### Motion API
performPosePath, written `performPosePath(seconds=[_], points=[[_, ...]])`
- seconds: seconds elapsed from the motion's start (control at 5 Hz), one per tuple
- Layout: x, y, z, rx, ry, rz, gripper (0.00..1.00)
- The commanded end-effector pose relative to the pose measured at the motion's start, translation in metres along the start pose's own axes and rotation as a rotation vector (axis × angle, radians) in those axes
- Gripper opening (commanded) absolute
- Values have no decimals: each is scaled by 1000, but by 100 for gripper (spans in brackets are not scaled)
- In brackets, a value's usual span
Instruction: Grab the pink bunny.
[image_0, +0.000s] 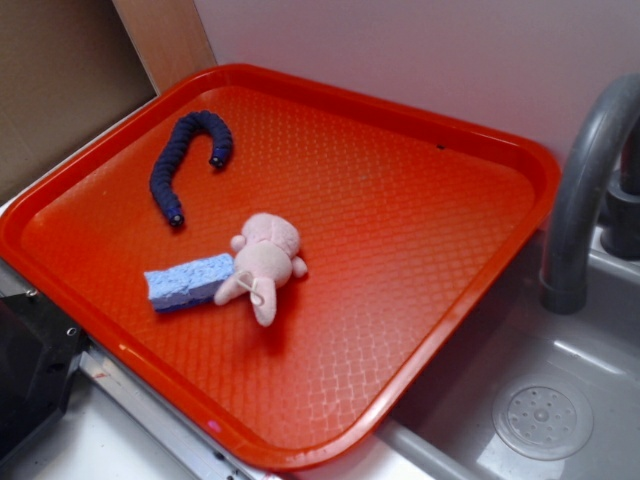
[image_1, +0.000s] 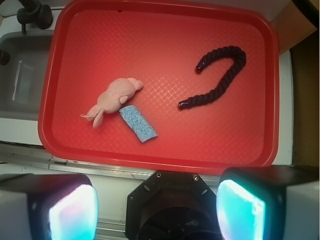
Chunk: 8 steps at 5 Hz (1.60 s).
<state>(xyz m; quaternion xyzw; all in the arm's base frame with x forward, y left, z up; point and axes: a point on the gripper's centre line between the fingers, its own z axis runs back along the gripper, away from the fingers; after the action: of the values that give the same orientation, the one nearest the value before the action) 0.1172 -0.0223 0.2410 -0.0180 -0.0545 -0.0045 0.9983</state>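
A small pale pink plush bunny (image_0: 264, 262) with a bumpy rounded body is seen lying on its side on a red textured plastic tray (image_0: 420, 220), toward the tray's near-left part in the exterior view. A blue rectangular sponge (image_0: 188, 282) is pressed against the bunny's flank, touching it, while a dark blue curved plush worm (image_0: 183, 158) lies well apart toward the tray's far corner. The tray is set on a counter beside a grey toy sink (image_0: 560, 400) with a grey faucet (image_0: 585, 180).

In the wrist view the claw (image_1: 157, 207) is held high above the tray's near edge, and its two fingers (image_1: 72, 212) are shown spread wide with nothing between them. The bunny (image_1: 114, 97) is placed left of the claw's centre line, so nothing has yet been grasped.

The bunny is judged to be light, soft and easily compressed; it should not slip, since plush fabric gives good friction, and no damage is expected from a firm squeeze. The rounded body is considered the best place to be gripped, across its narrow width, rather than a floppy ear or limb. The finger on the sponge side would need to be set down carefully, as the sponge could be caught or pushed along.
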Motion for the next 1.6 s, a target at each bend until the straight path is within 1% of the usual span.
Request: performPosePath(seconds=[0.0,0.2,0.4,0.6,0.8,1.0,1.2,1.4], points=[[0,0,0,0,0,0,100],[16,-2,-11,-7,7,178,100],[29,-7,-22,1,-11,292,100],[53,-15,-53,21,-40,472,100],[68,-23,-78,23,-61,522,100],[82,-38,-109,-9,-8,485,100],[82,-51,-132,16,15,442,100],[82,-59,-153,50,38,401,100]])
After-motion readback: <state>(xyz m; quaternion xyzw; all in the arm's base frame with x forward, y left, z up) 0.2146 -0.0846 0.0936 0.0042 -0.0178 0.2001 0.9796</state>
